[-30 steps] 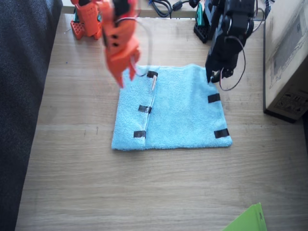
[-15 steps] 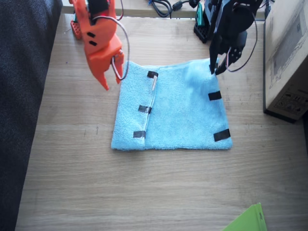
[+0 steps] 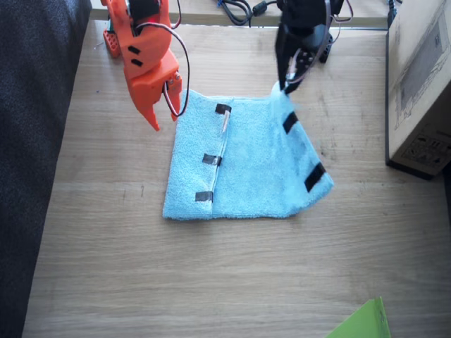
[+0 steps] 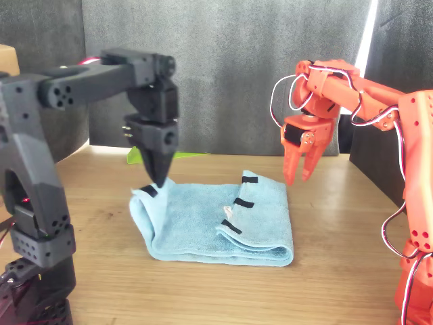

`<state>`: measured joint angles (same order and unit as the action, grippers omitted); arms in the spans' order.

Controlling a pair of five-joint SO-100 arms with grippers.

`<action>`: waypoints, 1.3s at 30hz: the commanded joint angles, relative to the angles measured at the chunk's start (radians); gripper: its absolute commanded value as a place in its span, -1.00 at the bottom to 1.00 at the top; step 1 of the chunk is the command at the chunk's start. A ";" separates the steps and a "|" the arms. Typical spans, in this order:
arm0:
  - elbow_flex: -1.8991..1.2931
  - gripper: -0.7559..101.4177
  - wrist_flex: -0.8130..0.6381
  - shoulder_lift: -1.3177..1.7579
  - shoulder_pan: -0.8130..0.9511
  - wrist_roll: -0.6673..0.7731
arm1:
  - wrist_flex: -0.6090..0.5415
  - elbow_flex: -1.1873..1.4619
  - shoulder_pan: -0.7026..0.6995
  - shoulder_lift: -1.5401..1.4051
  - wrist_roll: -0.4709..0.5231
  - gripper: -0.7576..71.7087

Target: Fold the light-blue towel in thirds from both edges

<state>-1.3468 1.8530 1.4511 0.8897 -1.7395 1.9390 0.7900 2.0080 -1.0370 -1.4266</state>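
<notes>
The left gripper (image 3: 287,86), black, is pinched closed on the far corner of the light-blue towel's (image 3: 246,165) unfolded short edge (image 3: 303,151) and holds that side raised off the wooden table (image 3: 211,282), so its black tape strips (image 3: 314,177) slant upward. The opposite short edge (image 3: 213,159) lies folded over the towel's middle, its three tape strips and small white tag (image 3: 225,122) facing up. The orange right gripper (image 3: 163,113) hangs above the table just beside the towel's folded side, jaws slightly apart and holding nothing.
</notes>
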 commanded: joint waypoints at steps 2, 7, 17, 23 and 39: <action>0.055 -0.99 0.023 -0.023 -0.055 -0.002 | 0.003 0.002 -0.002 -0.020 -0.018 -0.42; 0.129 -0.99 0.052 -0.074 -0.066 -0.014 | 0.005 0.003 -0.006 -0.021 -0.015 -0.42; 0.448 -0.99 0.161 -0.268 -0.087 -0.044 | 0.005 0.006 -0.003 -0.029 -0.023 -0.42; 0.594 -0.99 0.192 -0.399 -0.127 -0.049 | 0.005 0.021 -0.002 -0.043 -0.021 -0.42; 0.747 -0.99 0.202 -0.595 -0.232 -0.049 | 0.005 0.021 -0.008 -0.044 -0.011 -0.41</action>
<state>-0.6381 2.0341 0.8498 0.6657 -1.7763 1.9374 0.8084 1.9942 -1.0370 -1.4373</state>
